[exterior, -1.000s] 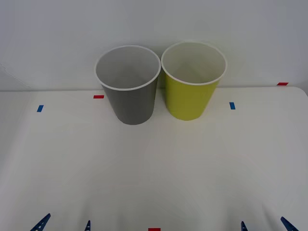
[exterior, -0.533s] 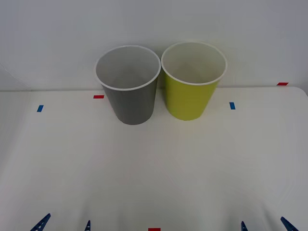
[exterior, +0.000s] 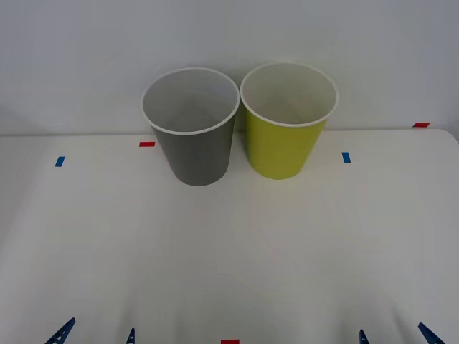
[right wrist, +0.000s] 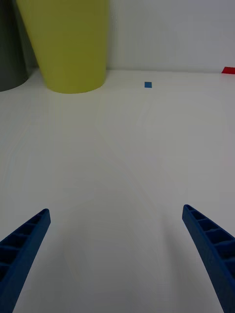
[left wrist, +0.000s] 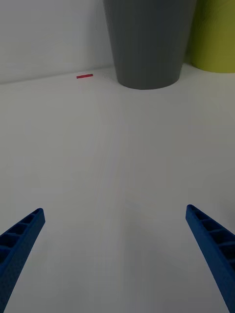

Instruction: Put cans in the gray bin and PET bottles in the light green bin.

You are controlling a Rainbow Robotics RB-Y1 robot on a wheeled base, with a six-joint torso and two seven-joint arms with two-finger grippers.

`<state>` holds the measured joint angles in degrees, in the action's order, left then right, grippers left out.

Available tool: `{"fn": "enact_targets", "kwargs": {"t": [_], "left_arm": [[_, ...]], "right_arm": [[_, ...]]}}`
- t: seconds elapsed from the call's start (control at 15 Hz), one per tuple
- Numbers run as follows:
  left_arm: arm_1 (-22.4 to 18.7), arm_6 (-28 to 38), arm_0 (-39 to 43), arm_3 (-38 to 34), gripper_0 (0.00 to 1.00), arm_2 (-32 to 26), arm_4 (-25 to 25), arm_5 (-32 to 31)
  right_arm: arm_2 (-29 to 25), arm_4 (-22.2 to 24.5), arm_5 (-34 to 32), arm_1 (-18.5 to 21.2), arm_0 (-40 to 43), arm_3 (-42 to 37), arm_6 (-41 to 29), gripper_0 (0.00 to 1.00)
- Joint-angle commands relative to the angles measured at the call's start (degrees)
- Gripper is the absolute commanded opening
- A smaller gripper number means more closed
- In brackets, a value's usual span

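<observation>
Two bins at the table's far edge.
The gray bin (exterior: 191, 129) stands on the table (exterior: 229, 251) near the middle of its far edge, the light green bin (exterior: 287, 122) just beside it on the right, both upright.

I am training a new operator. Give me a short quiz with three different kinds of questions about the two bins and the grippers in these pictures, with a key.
1. True or false: the gray bin stands on the robot's right of the light green bin.
2. Multiple choice: how are the left gripper and the right gripper? A) both open, holding nothing B) both shut on a can C) one open, one shut
3. Fill in: the tape mark on the table near the gray bin, seen in the left wrist view, is ___ in colour.

Key: 1 false; 2 A; 3 red
</observation>
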<state>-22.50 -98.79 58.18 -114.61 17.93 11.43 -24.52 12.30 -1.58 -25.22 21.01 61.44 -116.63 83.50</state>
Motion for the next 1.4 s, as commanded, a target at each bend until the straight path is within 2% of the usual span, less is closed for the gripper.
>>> {"fn": "enact_targets", "kwargs": {"t": [0.07,1.4], "left_arm": [[0.0,0.0,0.0,0.0,1.00,0.0,0.0,0.0],[0.0,0.0,0.0,0.0,1.00,0.0,0.0,0.0]], "right_arm": [[0.0,0.0,0.0,0.0,0.0,0.0,0.0,0.93],[0.0,0.0,0.0,0.0,0.0,0.0,0.0,0.93]]}}
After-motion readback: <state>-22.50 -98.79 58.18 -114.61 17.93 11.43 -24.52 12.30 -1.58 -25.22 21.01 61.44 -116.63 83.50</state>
